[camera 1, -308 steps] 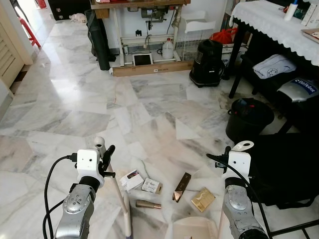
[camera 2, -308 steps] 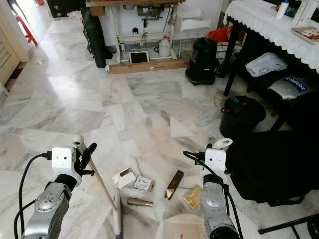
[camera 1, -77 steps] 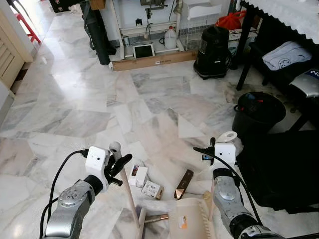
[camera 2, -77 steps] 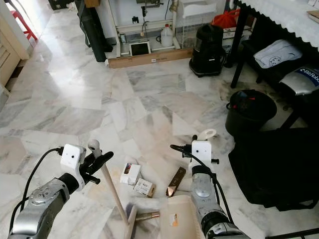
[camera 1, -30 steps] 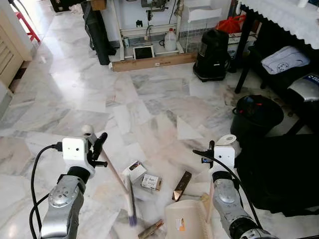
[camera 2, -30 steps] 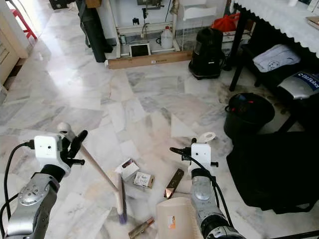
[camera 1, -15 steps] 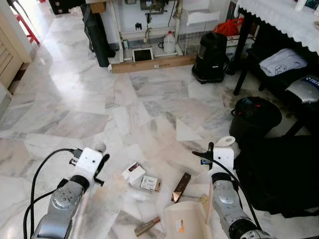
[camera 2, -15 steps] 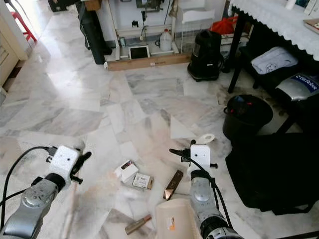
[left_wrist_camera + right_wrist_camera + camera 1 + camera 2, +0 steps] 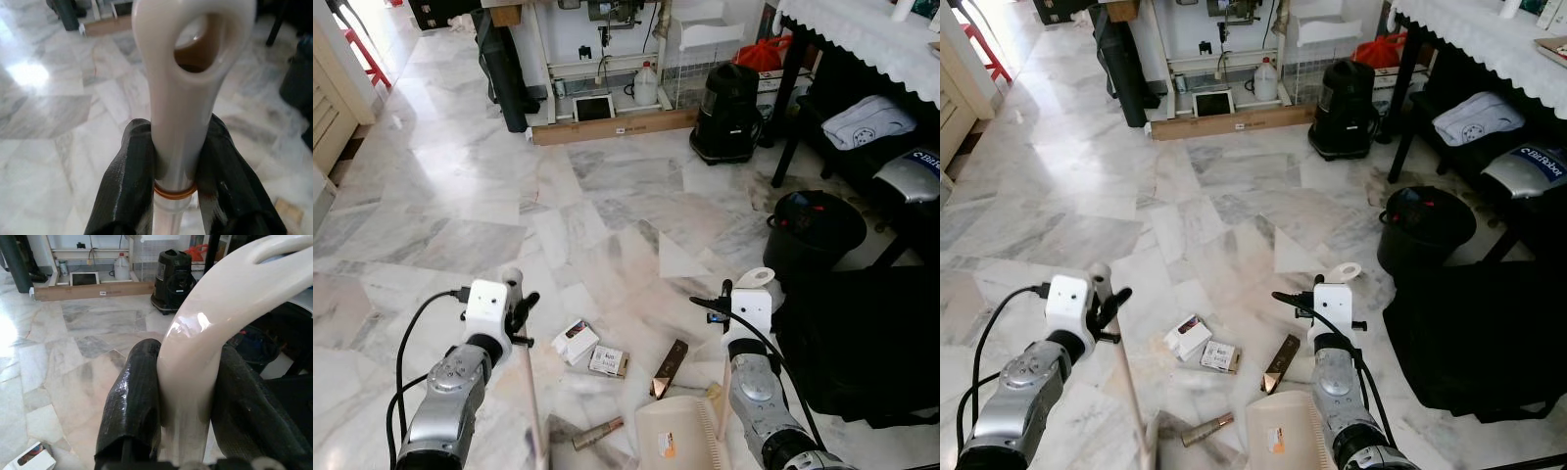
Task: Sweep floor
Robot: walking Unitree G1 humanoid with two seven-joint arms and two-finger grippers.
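left gripper point(image 9: 176, 171) clamped on broom handle point(image 9: 188, 88), ring end visible in wrist view | right gripper point(image 9: 188, 396) clamped on dustpan point(image 9: 680, 436) handle | litter left of dustpan: 2 small boxes point(image 9: 576, 341), 1 tube point(image 9: 598, 432); 1 dark bar point(image 9: 670, 367) just beyond its far edge | broom head near tube, blurred

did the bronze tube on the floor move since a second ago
Yes. The bronze tube lay close to the dustpan, almost off the bottom of the view; now it lies farther up and left, nearer the broom.
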